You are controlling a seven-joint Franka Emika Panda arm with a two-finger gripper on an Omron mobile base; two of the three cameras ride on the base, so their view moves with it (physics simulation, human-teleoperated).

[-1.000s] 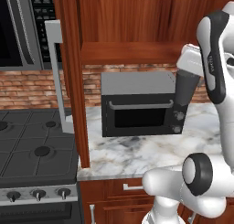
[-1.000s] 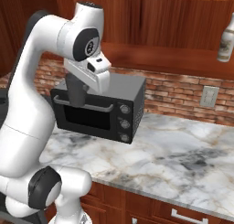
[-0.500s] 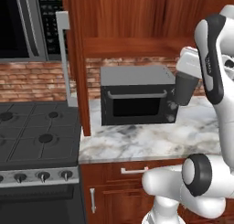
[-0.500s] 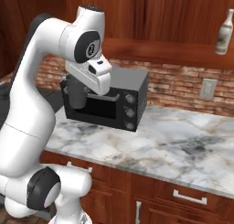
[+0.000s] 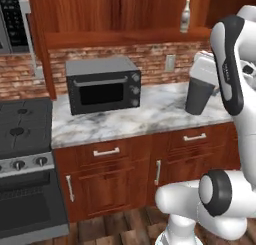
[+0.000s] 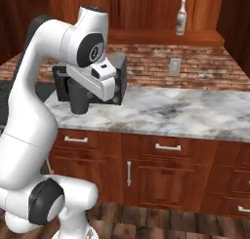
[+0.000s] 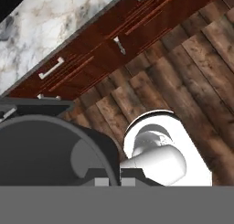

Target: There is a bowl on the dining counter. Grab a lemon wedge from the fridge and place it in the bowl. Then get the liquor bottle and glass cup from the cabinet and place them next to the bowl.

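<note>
No writing is legible. The gripper (image 6: 83, 89) is clenched on the rim of the glass cup (image 5: 199, 96), carried in front of a marble counter (image 6: 161, 111) fronted with wood drawers. The liquor bottle (image 5: 185, 16) stands on the shelf at 12 o'clock. The hand view adds plank floor (image 7: 183, 63).

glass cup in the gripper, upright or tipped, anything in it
Upright: the glass cup hangs mouth-up, clamped at its rim by the gripper. Empty: the hand view shows its bare grey inside.
</note>
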